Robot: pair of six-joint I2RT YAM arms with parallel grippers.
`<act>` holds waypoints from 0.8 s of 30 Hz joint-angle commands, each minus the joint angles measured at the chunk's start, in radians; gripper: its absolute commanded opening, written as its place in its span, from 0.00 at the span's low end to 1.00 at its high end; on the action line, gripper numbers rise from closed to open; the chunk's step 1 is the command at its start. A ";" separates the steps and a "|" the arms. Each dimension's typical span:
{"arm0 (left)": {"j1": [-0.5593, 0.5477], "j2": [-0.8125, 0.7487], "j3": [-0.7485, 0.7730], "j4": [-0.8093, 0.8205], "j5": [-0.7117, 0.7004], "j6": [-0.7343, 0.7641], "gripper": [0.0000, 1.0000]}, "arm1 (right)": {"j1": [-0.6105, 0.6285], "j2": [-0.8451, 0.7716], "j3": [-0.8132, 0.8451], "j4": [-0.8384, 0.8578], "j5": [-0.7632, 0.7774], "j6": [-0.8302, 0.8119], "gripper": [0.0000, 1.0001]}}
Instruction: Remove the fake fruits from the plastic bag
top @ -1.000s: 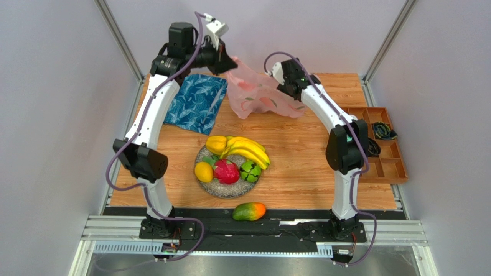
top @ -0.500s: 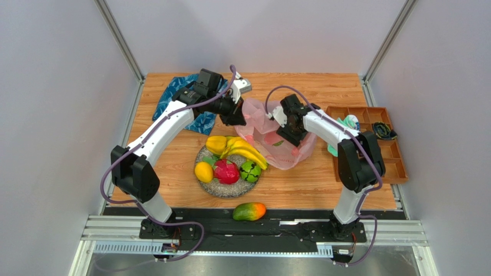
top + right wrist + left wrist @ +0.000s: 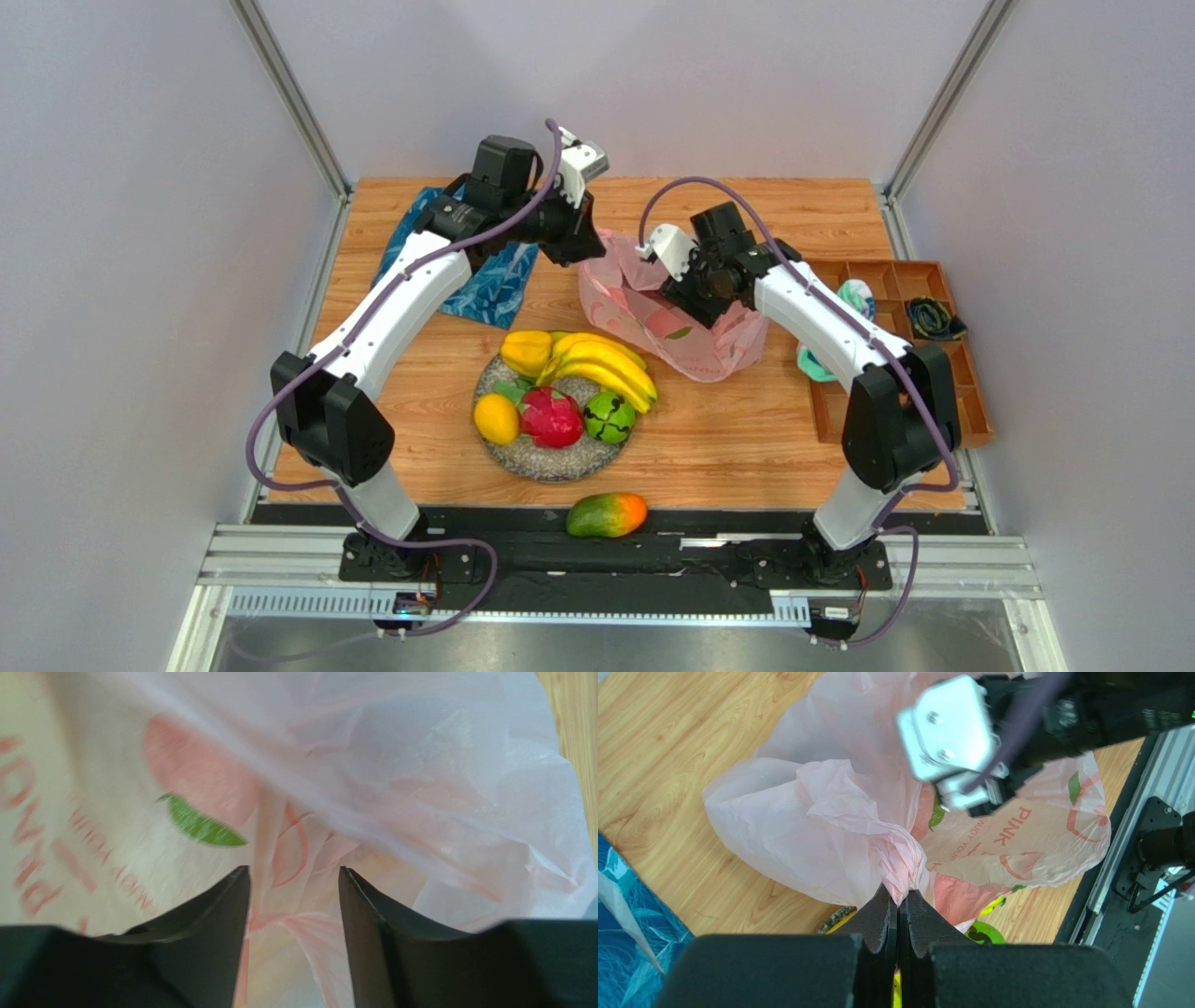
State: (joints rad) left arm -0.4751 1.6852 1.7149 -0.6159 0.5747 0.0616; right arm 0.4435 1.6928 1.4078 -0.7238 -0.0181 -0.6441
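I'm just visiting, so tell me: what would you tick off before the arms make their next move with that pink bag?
1. Hold on bag: left gripper clamped on a gathered bunch of the plastic bag: ok.
2. Ready to grasp: right gripper open, facing the bag: ok.
3. Fruit between the right gripper's fingers: not ok, only bag film shows there.
4. Fruit left in the bag: cannot tell through the film.
5. Loose fruit secure: mango lies off the plate, at the near edge of the table: not ok.
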 commanded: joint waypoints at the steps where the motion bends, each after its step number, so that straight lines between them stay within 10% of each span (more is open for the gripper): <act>1: 0.019 0.042 0.080 0.042 0.005 -0.081 0.00 | 0.001 -0.123 -0.027 -0.060 -0.253 -0.187 0.49; 14: 0.059 0.047 0.078 0.076 0.065 -0.131 0.00 | -0.041 0.298 0.299 -0.051 0.095 -0.143 0.39; 20: 0.061 0.031 0.035 0.096 0.085 -0.141 0.00 | -0.094 0.370 0.358 0.021 0.240 -0.155 0.70; 21: 0.061 0.031 0.029 0.100 0.094 -0.146 0.00 | -0.101 0.383 0.361 0.026 0.263 -0.166 1.00; 24: 0.061 0.039 0.034 0.105 0.109 -0.152 0.00 | -0.118 0.439 0.370 0.040 0.331 -0.163 1.00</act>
State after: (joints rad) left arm -0.4152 1.7580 1.7496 -0.5560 0.6388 -0.0708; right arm 0.3363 2.0663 1.7283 -0.7422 0.1692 -0.8089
